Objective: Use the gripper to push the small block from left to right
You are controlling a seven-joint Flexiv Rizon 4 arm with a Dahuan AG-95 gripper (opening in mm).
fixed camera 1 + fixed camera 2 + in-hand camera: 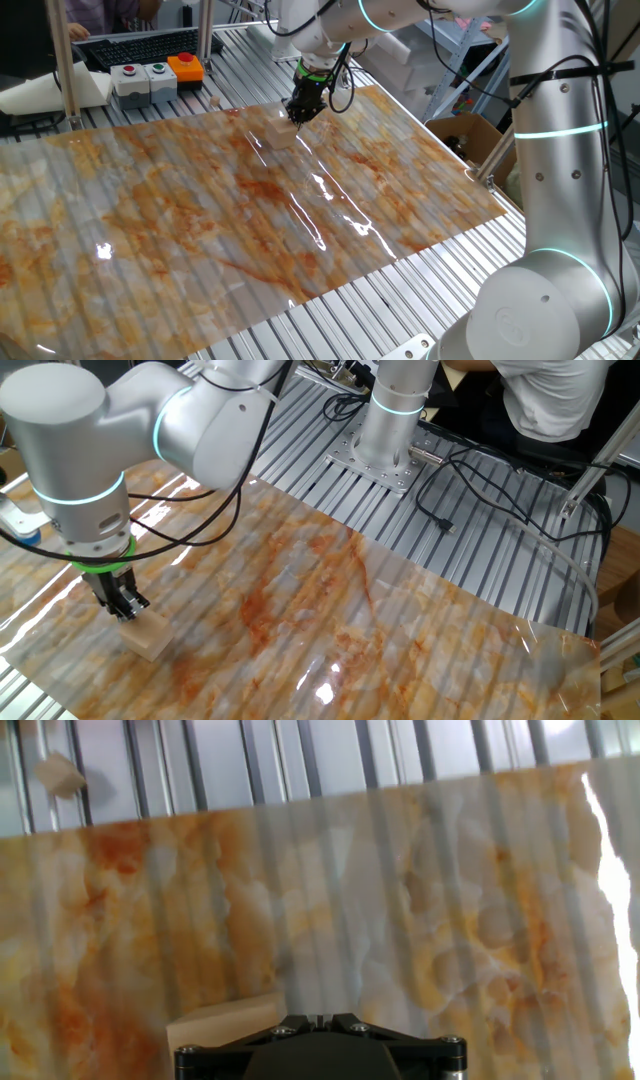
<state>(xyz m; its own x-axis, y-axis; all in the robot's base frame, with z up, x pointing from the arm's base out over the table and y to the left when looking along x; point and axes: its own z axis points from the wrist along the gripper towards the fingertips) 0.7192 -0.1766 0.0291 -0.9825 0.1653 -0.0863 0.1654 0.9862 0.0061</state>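
Observation:
The small block [279, 134] is a light tan wooden cube on the marbled orange sheet [200, 220], near the sheet's far edge. My black gripper [296, 117] with the green ring stands tip-down right against the block's side, its fingers closed together with nothing between them. In the other fixed view the gripper [125, 606] touches the top edge of the block [147, 636]. In the hand view the block [225, 1021] lies just left of the closed gripper [312, 1019] at the bottom of the frame.
Two grey button boxes and an orange one with a red button stand behind the sheet. A tiny tan chip [214, 101] lies on the slatted metal table and shows in the hand view [60, 775]. A cardboard box [470, 140] stands at the right.

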